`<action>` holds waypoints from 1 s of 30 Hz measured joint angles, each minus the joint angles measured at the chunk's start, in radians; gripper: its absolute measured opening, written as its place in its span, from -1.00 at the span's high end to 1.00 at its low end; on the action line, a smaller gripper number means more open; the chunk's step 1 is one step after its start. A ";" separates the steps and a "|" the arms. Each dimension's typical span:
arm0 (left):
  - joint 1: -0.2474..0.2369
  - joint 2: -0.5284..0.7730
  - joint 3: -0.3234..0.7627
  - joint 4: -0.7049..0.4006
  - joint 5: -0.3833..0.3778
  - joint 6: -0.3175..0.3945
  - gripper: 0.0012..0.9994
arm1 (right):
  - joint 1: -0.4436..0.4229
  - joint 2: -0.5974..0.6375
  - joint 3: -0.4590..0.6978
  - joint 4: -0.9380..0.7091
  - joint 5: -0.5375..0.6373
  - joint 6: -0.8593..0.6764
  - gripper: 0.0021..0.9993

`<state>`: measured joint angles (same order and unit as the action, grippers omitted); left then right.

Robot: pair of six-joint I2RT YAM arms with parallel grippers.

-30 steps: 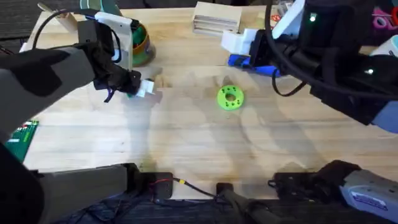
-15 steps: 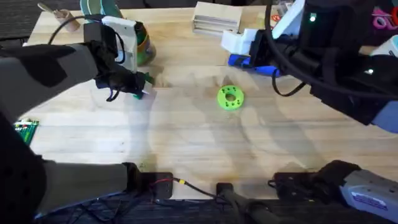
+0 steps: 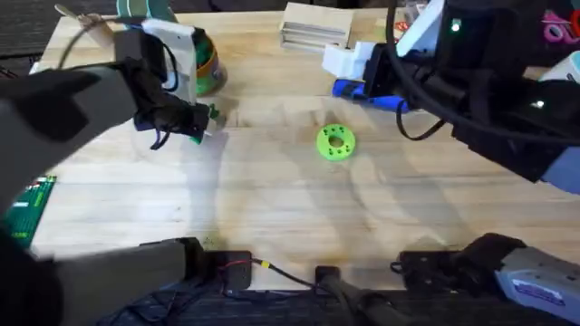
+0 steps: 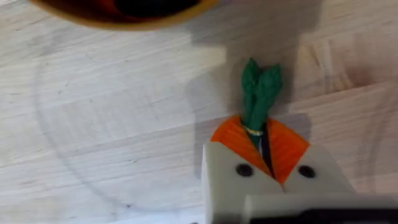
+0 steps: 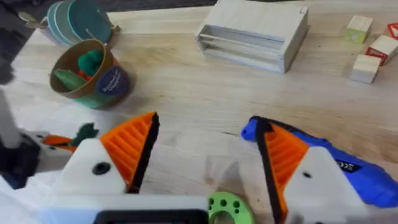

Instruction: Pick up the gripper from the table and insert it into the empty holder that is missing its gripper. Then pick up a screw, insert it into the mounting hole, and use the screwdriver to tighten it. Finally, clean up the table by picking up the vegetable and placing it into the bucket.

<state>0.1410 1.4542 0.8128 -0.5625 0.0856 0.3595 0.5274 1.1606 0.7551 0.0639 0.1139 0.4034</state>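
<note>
The green vegetable (image 4: pixel 260 93) is pinched by the left gripper (image 3: pixel 201 124) just beside the bucket (image 3: pixel 205 63). A green disc (image 3: pixel 334 142) is seen mid-table. The right gripper (image 5: pixel 208 155) is held spread over the blue screwdriver (image 3: pixel 367 94).

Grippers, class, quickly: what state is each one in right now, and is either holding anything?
Left gripper: shut on the vegetable, near the bucket.
Right gripper: open, holding nothing, above the screwdriver.
</note>
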 joint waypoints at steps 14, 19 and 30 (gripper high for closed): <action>0.000 -0.315 -0.001 0.380 0.104 -0.098 0.96 | 0.000 0.000 0.000 0.000 0.000 0.000 -0.94; 0.000 -0.256 0.000 0.530 0.105 -0.179 0.96 | 0.000 0.000 0.000 0.000 0.000 0.000 -0.93; 0.000 0.058 -0.001 0.823 0.011 -0.333 0.96 | 0.000 0.000 0.000 0.000 0.000 0.000 -0.93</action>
<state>0.1410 1.5121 0.8120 0.2604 0.0961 0.0266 0.5274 1.1606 0.7551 0.0639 0.1143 0.4034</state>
